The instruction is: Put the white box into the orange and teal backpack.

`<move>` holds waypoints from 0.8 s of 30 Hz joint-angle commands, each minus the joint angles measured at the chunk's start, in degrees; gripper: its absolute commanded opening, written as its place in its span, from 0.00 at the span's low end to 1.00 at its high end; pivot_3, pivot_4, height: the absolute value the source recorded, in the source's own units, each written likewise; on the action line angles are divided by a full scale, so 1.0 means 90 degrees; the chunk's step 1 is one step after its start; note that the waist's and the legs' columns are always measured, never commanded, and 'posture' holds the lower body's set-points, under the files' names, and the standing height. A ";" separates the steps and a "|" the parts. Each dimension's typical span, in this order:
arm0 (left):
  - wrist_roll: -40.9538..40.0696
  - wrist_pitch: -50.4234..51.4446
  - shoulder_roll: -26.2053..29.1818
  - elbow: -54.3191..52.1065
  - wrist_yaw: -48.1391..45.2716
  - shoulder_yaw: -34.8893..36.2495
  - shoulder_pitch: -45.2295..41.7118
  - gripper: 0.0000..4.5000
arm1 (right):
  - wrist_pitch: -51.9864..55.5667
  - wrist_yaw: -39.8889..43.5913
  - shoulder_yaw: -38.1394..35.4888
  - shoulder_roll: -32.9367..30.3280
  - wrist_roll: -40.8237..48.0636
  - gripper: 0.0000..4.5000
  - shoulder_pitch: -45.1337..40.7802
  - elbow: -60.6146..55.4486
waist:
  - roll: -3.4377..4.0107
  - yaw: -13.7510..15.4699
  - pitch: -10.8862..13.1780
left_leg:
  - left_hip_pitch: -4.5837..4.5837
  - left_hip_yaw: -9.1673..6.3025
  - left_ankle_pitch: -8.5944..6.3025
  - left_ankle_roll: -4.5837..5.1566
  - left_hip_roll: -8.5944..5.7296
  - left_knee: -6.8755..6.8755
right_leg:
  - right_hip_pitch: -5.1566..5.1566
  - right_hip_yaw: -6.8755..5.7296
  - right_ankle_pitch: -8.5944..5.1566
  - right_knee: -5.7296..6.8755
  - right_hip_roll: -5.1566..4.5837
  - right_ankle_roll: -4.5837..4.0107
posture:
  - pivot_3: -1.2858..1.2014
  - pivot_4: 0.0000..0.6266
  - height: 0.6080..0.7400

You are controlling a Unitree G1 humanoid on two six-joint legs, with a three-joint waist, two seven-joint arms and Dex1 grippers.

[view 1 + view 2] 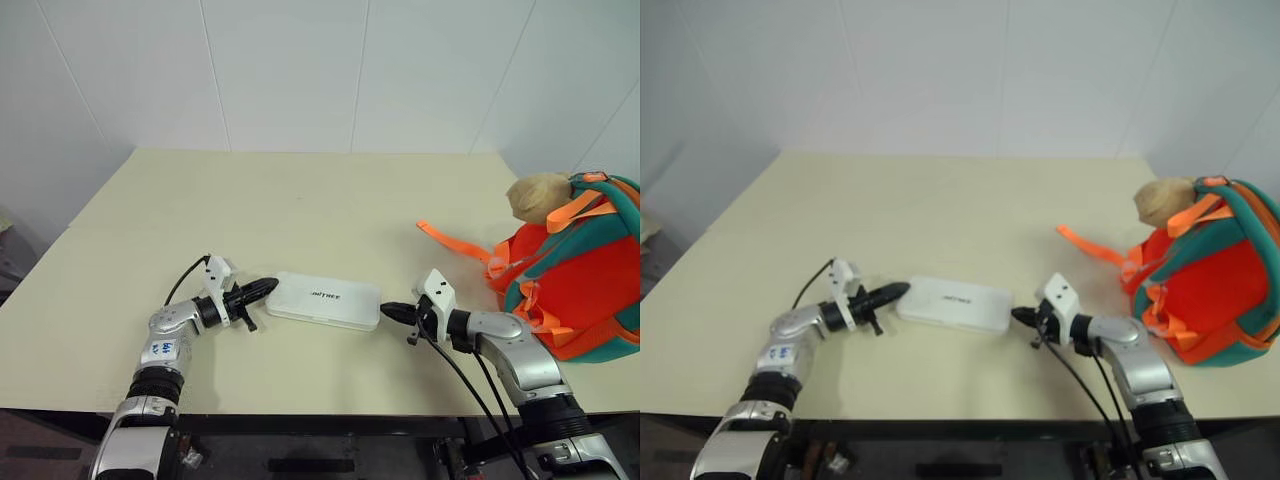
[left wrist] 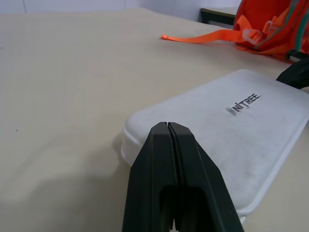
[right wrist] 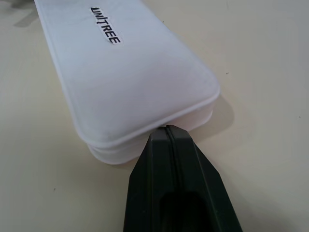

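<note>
We seem to be in a lab or test room rather than a home. We see a plain cream table (image 1: 300,210) pushed into a corner of bare white panelled walls (image 1: 290,70), with no furniture or decoration around it. The setup looks staged: a white box (image 1: 324,300) printed with a robot maker's name and a child's backpack (image 1: 570,280) laid out as props.

A wide cream-coloured table (image 1: 300,210) fills the middle of the frame, its top plain and matte, its near edge running dark along the bottom. Behind it a white wall (image 1: 300,70) spans the whole upper part, split into broad panels by thin seams, some of them slanting. At lower left, beyond the table's side edge, lies dim grey floor (image 1: 20,260).
</note>
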 commanded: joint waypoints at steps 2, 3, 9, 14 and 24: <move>-0.0150 -0.0133 0.0123 -0.0194 0.0004 0.0208 0.0044 0.01 | 0.0018 -0.0061 -0.0179 -0.0019 0.0135 0.00 0.0044 -0.0303 | 0.0000 0.0002 0.0000 | 0.0000 0.0000 0.0000 0.0000 0.0000 -0.0001 | 0.0000 -0.0001 0.0000 0.0000 0.0001 0.0000 | 0.52 0.24 1.00; -0.0191 -0.0113 0.0161 -0.0312 0.0046 0.0266 0.0095 0.01 | 0.0014 -0.0064 -0.0186 -0.0023 0.0139 0.00 0.0059 -0.0306 | 0.0000 -0.0002 0.0000 | 0.0000 0.0000 0.0000 0.0000 0.0000 -0.0001 | -0.0001 0.0000 0.0000 0.0000 0.0001 0.0000 | 0.52 0.24 1.00; -0.0136 0.0162 0.0327 -0.0815 0.0328 0.0352 0.0422 0.01 | 0.0009 -0.0092 -0.0173 0.0001 0.0152 0.00 0.0081 -0.0301 | 0.0000 0.0001 0.0000 | 0.0000 0.0000 0.0000 0.0000 0.0000 -0.0006 | -0.0001 0.0000 0.0000 0.0000 0.0000 0.0000 | 0.52 0.24 1.00; 0.0009 0.0299 0.0180 -0.0868 0.0522 0.0142 0.0440 0.01 | 0.0006 -0.0090 -0.0131 0.0047 0.0150 0.00 0.0004 -0.0255 | 0.0000 0.0017 0.0000 | 0.0000 -0.0001 0.0000 0.0000 0.0000 -0.0004 | 0.0000 0.0000 0.0000 0.0001 0.0000 0.0000 | 0.52 0.24 1.00; 0.0059 0.0375 -0.0227 -0.0566 0.0464 -0.0139 0.0211 0.01 | 0.0005 -0.0064 -0.0122 0.0054 0.0135 0.00 -0.0010 -0.0239 | -0.0001 -0.0005 0.0001 | 0.0000 0.0000 0.0000 -0.0001 0.0000 -0.0005 | 0.0000 0.0001 0.0000 -0.0003 0.0001 0.0001 | 0.52 0.24 1.00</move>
